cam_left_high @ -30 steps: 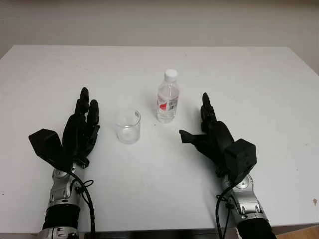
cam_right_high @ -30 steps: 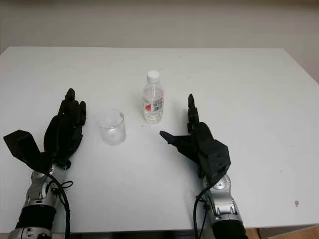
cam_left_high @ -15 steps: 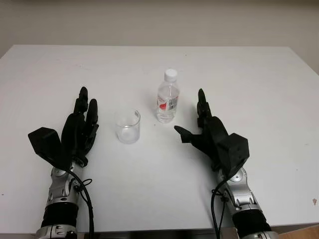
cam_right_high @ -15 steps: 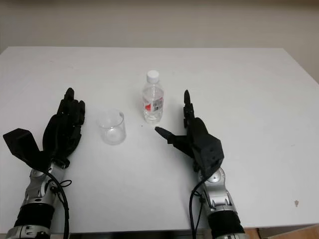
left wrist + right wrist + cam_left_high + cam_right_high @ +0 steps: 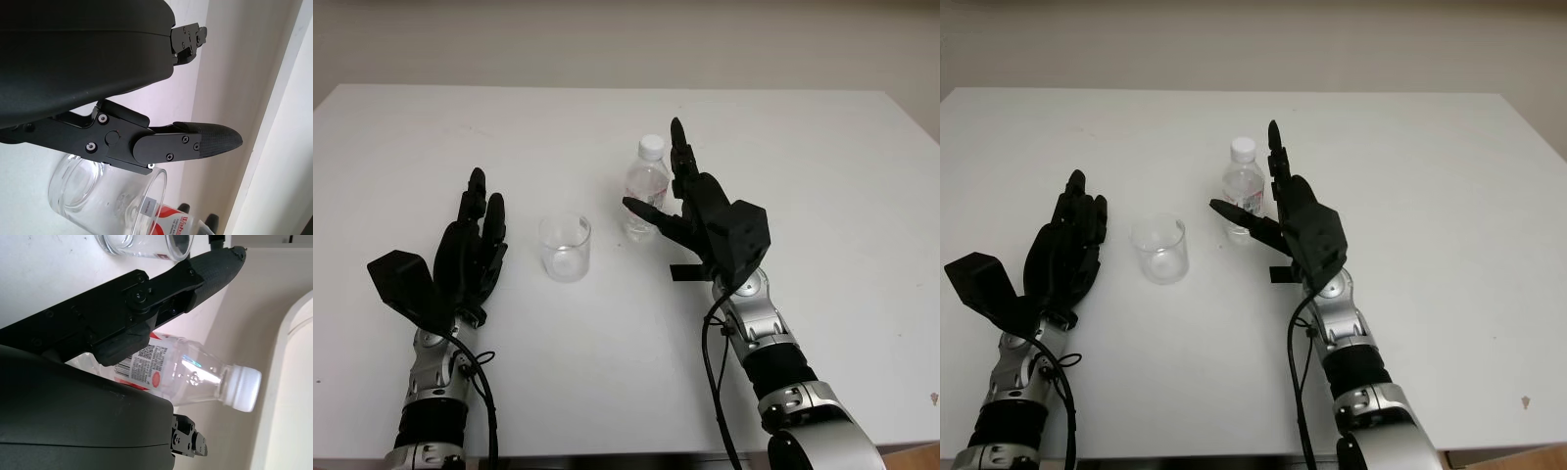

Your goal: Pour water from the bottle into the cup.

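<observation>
The cup [image 5: 565, 247] is clear and shiny. The bottle [image 5: 644, 186] is clear plastic. The table [image 5: 842, 176] is smooth, matt white.

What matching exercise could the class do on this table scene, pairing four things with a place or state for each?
Column one:
1. bottle
2. cup
3. right hand
4. left hand

Column two:
A. open, beside the cup, on the side away from the bottle
B. upright, white cap on
C. open, close beside the bottle, not yet grasping
D. clear, standing between the left hand and the bottle

Pairs: 1-B, 2-D, 3-C, 4-A
</observation>
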### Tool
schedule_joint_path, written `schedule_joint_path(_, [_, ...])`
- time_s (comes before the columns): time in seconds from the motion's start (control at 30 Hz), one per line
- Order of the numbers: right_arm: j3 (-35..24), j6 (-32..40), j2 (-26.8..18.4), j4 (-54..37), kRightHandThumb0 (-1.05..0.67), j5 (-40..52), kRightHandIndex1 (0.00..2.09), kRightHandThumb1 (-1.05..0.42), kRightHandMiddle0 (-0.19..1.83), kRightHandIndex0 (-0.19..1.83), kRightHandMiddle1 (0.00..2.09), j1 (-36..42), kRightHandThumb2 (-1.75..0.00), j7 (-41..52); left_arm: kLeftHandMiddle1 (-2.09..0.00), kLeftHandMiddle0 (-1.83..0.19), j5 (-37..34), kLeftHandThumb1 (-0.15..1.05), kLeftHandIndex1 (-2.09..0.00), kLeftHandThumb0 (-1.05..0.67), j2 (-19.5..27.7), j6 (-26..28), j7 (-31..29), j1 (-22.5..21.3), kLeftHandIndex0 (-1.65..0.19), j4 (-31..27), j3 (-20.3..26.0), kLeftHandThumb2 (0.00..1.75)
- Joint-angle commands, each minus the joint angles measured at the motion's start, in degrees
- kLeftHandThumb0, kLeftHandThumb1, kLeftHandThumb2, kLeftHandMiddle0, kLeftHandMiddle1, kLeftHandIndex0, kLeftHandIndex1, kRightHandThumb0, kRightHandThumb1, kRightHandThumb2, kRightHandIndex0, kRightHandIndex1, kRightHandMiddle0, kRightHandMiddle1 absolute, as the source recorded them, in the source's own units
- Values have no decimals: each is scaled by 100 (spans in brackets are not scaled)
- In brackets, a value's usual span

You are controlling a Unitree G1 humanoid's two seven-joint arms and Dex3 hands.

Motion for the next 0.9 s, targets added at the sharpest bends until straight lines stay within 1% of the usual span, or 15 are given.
schedule_joint_path(0.0, [-8, -169, 21, 263, -104, 1, 0, -92, -19, -19, 0, -207, -5, 10, -6, 14, 24, 105, -6, -73, 36, 37, 26, 32, 15, -108, -5, 43])
schedule_joint_path(0.1, [-33, -365, 38, 662, -101, 15, 0, -91, -19, -19, 0, -352, -5, -3, -5, 14, 0, 105, -6, -73, 21, 71, 26, 38, 15, -144, -3, 42])
schedule_joint_path(0.47, [-102, -432, 26, 1600, -98, 14, 0, -90, -19, -19, 0, -745, -5, -112, -6, 13, -3, 105, -6, -73, 12, 98, 55, 51, 15, -172, 5, 42])
schedule_joint_path(0.63, [-92, -496, 33, 1842, -98, -19, 0, -90, -19, -19, 0, -866, -5, -177, -6, 13, 6, 105, -6, -72, 17, 81, 30, 44, 14, -164, -9, 43])
schedule_joint_path(0.87, [-334, -669, 136, 2204, -93, 313, 0, -87, -19, -19, 0, -1025, -4, 119, -5, 14, -6, 105, -5, -72, -39, 71, 60, 51, 15, -168, -10, 43])
